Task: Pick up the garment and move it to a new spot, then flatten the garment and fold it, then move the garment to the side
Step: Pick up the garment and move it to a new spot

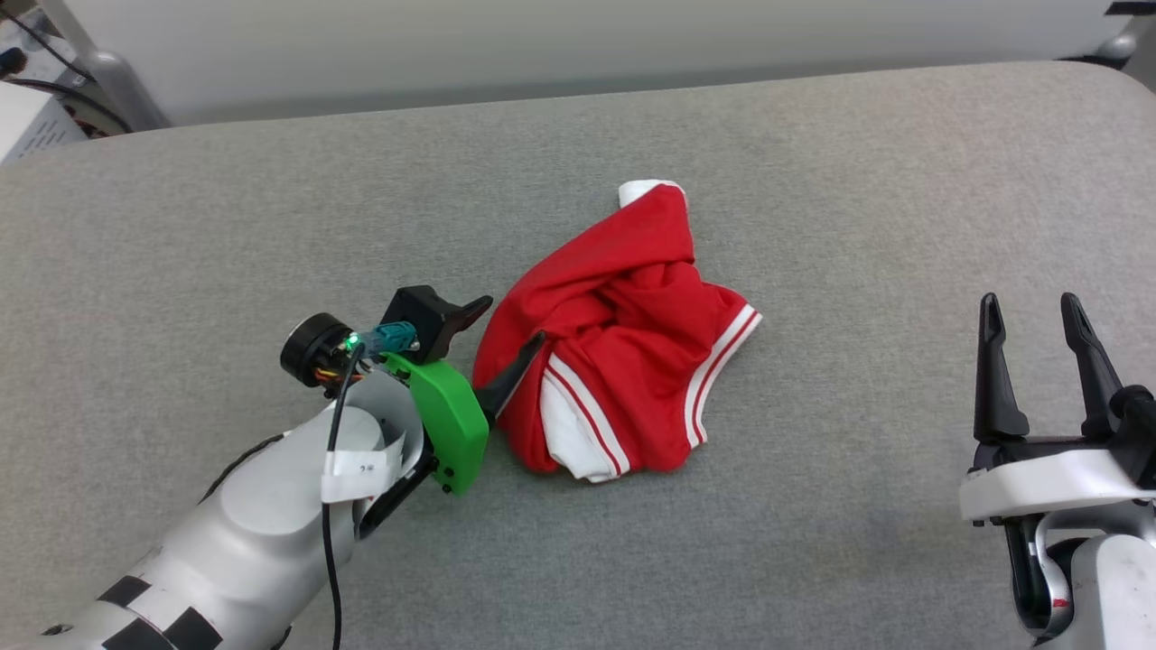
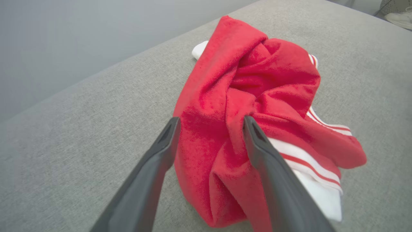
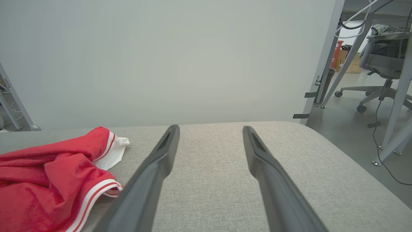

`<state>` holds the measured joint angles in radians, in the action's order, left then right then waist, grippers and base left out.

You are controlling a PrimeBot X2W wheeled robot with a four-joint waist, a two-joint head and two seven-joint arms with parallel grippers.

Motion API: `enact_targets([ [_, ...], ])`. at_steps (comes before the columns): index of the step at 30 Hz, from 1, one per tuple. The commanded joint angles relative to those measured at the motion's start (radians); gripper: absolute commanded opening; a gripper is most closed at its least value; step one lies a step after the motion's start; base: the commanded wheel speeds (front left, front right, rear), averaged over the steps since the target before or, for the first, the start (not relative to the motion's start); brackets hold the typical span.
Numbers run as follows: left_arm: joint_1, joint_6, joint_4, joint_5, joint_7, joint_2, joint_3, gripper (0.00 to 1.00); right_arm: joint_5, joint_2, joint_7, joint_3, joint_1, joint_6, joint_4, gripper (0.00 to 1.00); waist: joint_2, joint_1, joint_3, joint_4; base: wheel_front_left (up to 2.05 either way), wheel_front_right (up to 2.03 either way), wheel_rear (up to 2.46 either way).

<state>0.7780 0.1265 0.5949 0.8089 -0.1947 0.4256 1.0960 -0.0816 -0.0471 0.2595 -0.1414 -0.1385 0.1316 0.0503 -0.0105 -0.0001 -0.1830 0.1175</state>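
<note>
The garment (image 1: 632, 325) lies crumpled in a heap at the middle of the grey fabric-covered table (image 1: 858, 162): red cloth with white sleeve parts and red-and-white striped trim. No lettering shows. My left gripper (image 1: 515, 318) is open at the heap's left edge, its fingers straddling a red fold. In the left wrist view that gripper (image 2: 210, 119) has the garment (image 2: 244, 74) bunched between its spread fingers. My right gripper (image 1: 1030, 302) stands open over bare table at the lower right, well clear of the garment (image 3: 48, 174), with nothing between its fingers (image 3: 161, 161).
The table's far edge runs along a pale wall. In the right wrist view a rounded table corner (image 3: 299, 124) shows, beyond it metal table legs (image 3: 325, 64) and an office chair (image 3: 383, 61) on the floor. Equipment and cables (image 1: 45, 81) sit past the far left corner.
</note>
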Motion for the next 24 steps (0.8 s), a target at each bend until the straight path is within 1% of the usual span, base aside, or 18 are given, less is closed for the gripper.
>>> enact_targets([
  [1,0.014,-0.008,0.002,0.011,-0.015,0.007,-0.012,1.00,0.011,-0.003,0.002,-0.002,0.022,-0.001,0.003,1.00,0.0105,0.0001,0.046,-0.056,0.00,0.00,0.00],
  [4,0.013,-0.022,-0.007,0.018,-0.034,0.024,-0.038,1.00,0.016,-0.003,0.002,-0.003,0.032,-0.001,0.004,1.00,0.0105,0.0001,0.068,-0.088,0.00,0.00,0.00],
  [7,0.002,-0.049,-0.035,0.033,-0.052,0.047,-0.085,1.00,0.015,-0.003,0.002,-0.008,0.040,-0.001,0.007,1.00,0.0105,0.0001,0.091,-0.116,0.00,0.00,0.00],
  [11,-0.044,-0.112,-0.107,0.043,-0.065,0.078,-0.177,1.00,0.010,-0.003,0.002,-0.008,0.054,-0.001,0.006,1.00,0.0105,0.0001,0.110,-0.139,0.00,0.00,0.00],
  [12,-0.061,-0.128,-0.135,0.040,-0.066,0.082,-0.209,1.00,0.009,-0.003,0.002,-0.006,0.057,-0.001,0.005,1.00,0.0105,0.0001,0.111,-0.142,0.00,0.00,0.00],
  [14,-0.120,-0.169,-0.212,0.025,-0.066,0.082,-0.303,1.00,0.007,-0.003,0.002,-0.006,0.064,-0.001,0.001,1.00,0.0105,0.0001,0.113,-0.150,0.00,0.00,0.00],
  [15,-0.167,-0.195,-0.254,0.016,-0.067,0.074,-0.365,1.00,0.006,-0.003,0.002,-0.006,0.068,-0.001,-0.001,1.00,0.0105,0.0001,0.114,-0.153,0.00,0.00,0.00],
  [16,-0.211,-0.212,-0.284,0.012,-0.067,0.061,-0.415,1.00,0.006,-0.003,0.002,-0.007,0.071,-0.001,-0.002,1.00,0.0105,0.0001,0.115,-0.156,0.00,0.00,0.00],
  [19,-0.363,-0.235,-0.374,-0.041,-0.067,0.005,-0.557,1.00,0.007,-0.003,0.002,-0.007,0.079,-0.001,-0.006,1.00,0.0105,0.0001,0.114,-0.164,0.00,0.00,0.00],
  [22,-0.477,-0.238,-0.432,-0.133,-0.067,-0.053,-0.664,1.00,0.011,-0.003,0.002,-0.002,0.083,-0.001,-0.007,1.00,0.0105,0.0001,0.112,-0.168,0.00,0.00,0.00],
  [24,-0.540,-0.224,-0.464,-0.192,-0.067,-0.098,-0.727,1.00,0.014,-0.003,0.002,0.000,0.084,-0.001,-0.008,1.00,0.0105,0.0001,0.113,-0.170,0.00,0.00,0.00],
])
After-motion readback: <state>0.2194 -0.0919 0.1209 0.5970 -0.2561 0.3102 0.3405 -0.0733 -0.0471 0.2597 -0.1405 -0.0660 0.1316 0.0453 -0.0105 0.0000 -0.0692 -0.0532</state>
